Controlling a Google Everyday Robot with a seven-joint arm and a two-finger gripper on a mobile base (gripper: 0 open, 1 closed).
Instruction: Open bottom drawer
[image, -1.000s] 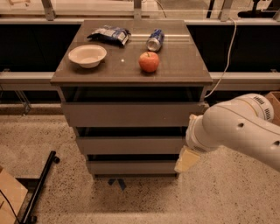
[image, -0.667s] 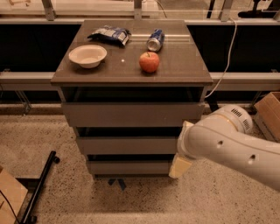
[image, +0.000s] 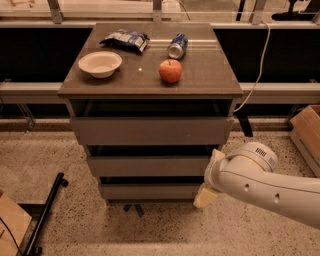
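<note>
The bottom drawer (image: 150, 191) is the lowest of three grey-brown handleless fronts on the cabinet, and it looks pushed in. The middle drawer (image: 152, 165) and the top drawer (image: 150, 130) sit above it. My gripper (image: 206, 194) is a cream-coloured piece at the end of the white arm (image: 260, 182). It hangs just off the right end of the bottom drawer front, low near the floor, and the arm's wrist hides most of it.
On the cabinet top (image: 210, 75) lie a white bowl (image: 100, 63), a blue snack bag (image: 125, 40), a tipped soda can (image: 176, 46) and a red apple (image: 170, 71). A black pole (image: 45, 212) lies on the floor at left. A cardboard box (image: 307, 130) stands at right.
The arm has swung left and lower, and the gripper has moved to the right end of the bottom drawer front. The drawers and the things on top have not moved.
</note>
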